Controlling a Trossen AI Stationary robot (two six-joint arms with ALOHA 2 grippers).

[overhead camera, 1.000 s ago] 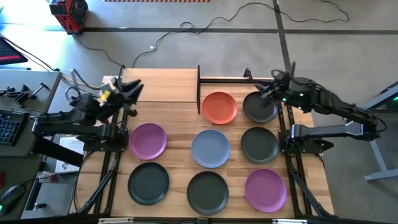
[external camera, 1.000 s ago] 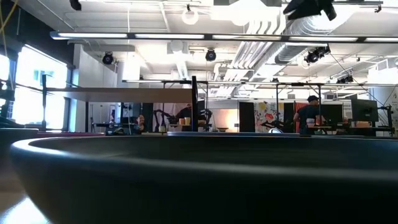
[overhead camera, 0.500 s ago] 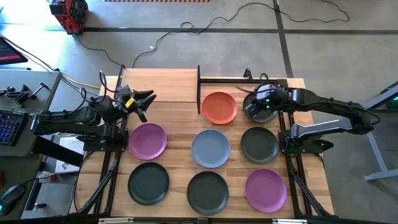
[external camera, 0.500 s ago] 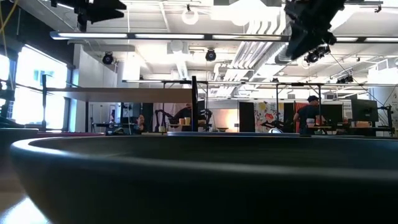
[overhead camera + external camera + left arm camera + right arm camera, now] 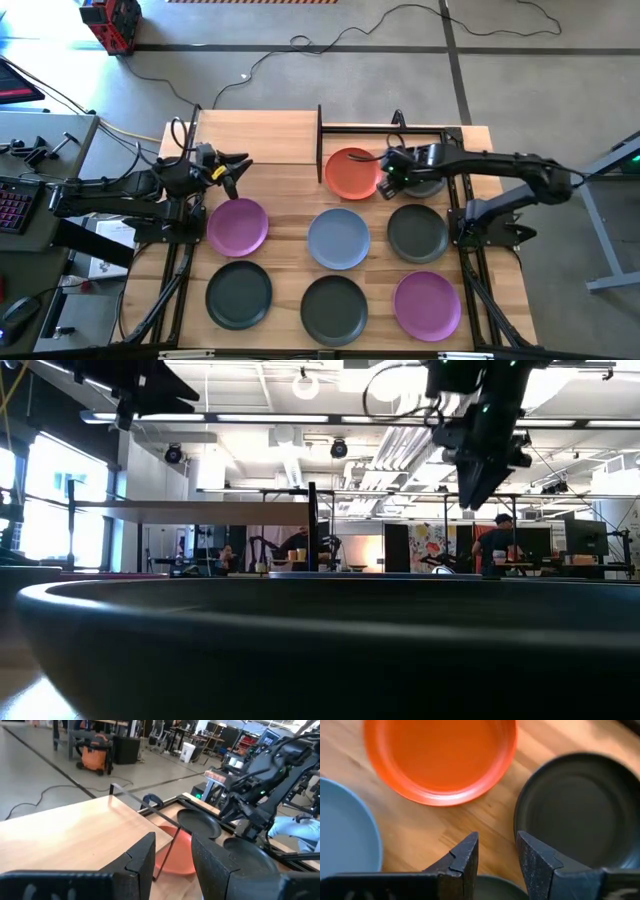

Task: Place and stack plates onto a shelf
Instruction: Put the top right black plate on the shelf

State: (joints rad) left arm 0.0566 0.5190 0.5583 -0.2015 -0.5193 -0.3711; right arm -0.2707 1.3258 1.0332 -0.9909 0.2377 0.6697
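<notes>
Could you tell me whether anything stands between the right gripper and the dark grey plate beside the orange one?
Nothing visible does. The right gripper, open, hovers over bare wood between the orange plate and the dark grey plate, with that plate's near rim unobstructed.

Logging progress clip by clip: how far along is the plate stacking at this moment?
Done: nothing; the shelf holds none of them, and all eight plates lie singly on the table. In hand: the open right hand hovers empty between the orange plate and a dark grey plate; the open left hand waits by the shelf. Left: every plate needs placing and stacking.
</notes>
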